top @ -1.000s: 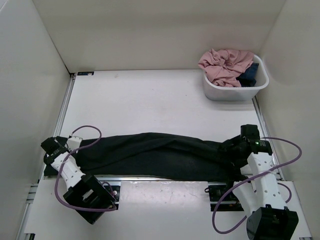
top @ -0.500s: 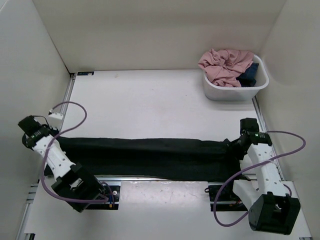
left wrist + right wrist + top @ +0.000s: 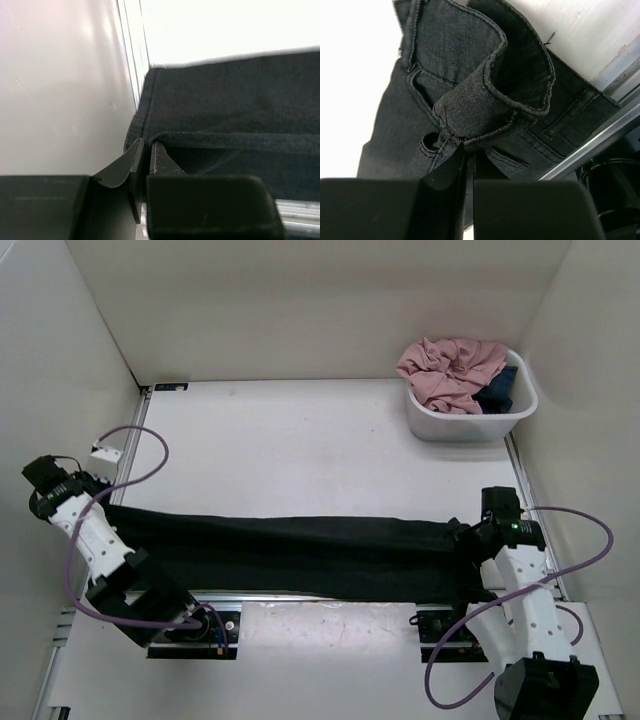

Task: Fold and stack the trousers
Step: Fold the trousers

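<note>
Left wrist view: left end effector [image 3: 146,145] clamps soft black trousers [image 3: 240,100]; right end effector [image 3: 466,150] likewise.

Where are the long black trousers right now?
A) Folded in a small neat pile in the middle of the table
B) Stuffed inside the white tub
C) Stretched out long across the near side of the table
C: the trousers lie pulled out in one long strip along the near side of the table, while the white tub at the far right holds a pink garment and a dark blue garment.
</note>
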Controlling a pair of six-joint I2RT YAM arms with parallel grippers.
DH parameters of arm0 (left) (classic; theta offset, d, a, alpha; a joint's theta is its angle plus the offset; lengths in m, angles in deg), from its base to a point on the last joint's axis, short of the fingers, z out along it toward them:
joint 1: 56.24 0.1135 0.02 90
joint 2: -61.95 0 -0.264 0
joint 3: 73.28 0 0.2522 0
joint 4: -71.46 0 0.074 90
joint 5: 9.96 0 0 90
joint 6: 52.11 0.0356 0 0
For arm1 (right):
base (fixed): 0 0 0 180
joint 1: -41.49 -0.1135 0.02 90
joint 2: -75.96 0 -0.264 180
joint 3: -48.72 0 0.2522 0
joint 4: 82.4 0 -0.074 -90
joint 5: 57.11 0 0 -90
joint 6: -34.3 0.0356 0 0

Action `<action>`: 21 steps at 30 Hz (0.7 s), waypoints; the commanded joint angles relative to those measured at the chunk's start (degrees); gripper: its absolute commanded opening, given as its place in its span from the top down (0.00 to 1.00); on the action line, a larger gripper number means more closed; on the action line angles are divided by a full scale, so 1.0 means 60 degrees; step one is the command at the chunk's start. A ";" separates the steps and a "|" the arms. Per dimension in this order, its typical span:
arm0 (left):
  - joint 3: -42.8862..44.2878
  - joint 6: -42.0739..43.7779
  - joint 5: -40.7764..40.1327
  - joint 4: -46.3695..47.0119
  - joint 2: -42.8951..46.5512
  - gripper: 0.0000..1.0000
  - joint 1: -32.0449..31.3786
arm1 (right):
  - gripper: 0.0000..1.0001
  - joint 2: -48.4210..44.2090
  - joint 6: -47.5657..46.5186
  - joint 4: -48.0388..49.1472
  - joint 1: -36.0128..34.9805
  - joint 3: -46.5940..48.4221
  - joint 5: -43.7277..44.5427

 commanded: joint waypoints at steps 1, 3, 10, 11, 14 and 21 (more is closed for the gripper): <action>0.1711 -0.0454 0.0368 0.0958 -0.0876 0.86 0.0022 | 1.00 0.0548 -0.0051 0.0683 0.0115 0.0289 0.0907; 0.3229 -0.1157 0.0368 0.0958 -0.1462 0.86 -0.0095 | 1.00 0.1394 -0.0181 0.0772 0.0115 0.1152 0.0907; 0.3393 -0.0840 0.0047 0.0856 -0.1469 0.86 -0.0301 | 1.00 0.1915 -0.0564 0.0581 0.0027 0.1950 0.0907; 0.2937 -0.0591 0.0046 0.0856 -0.1219 0.86 -0.0301 | 1.00 0.1521 -0.0564 0.0581 0.0027 0.1728 0.0907; 0.0994 0.0362 -0.0422 0.0856 -0.0152 0.86 -0.0171 | 1.00 0.0860 -0.0330 0.0406 0.0027 0.0735 0.0673; -0.2018 0.2164 -0.1579 0.1397 0.1025 0.86 0.1425 | 1.00 -0.0270 -0.0124 -0.0004 0.0027 -0.1115 0.0087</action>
